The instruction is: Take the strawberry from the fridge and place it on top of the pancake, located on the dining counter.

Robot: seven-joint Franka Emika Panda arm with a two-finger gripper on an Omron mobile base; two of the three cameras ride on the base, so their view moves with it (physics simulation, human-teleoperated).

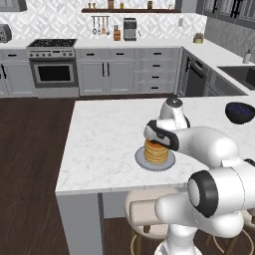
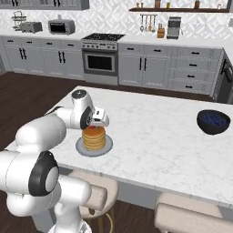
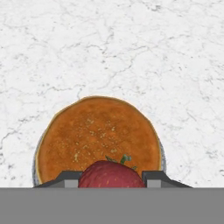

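step: I'm on the last bit, the drop-off, with the fruit over the stack and not let go yet
pincer (image 3: pixel 112 181): pinching the strawberry (image 3: pixel 112 175) between both tips, right above the pancake (image 3: pixel 98 135)
strawberry spot: hanging over the near part of the top disc; can't tell if it's touching
pancake spot: on its grey plate (image 1: pixel 169 162) on the marble worktop (image 1: pixel 104 134), well apart from the blue bowl (image 2: pixel 213 122)
next move: I reckon ease down if there's a gap, spread the tips gently, then lift straight up so it doesn't roll off the edge
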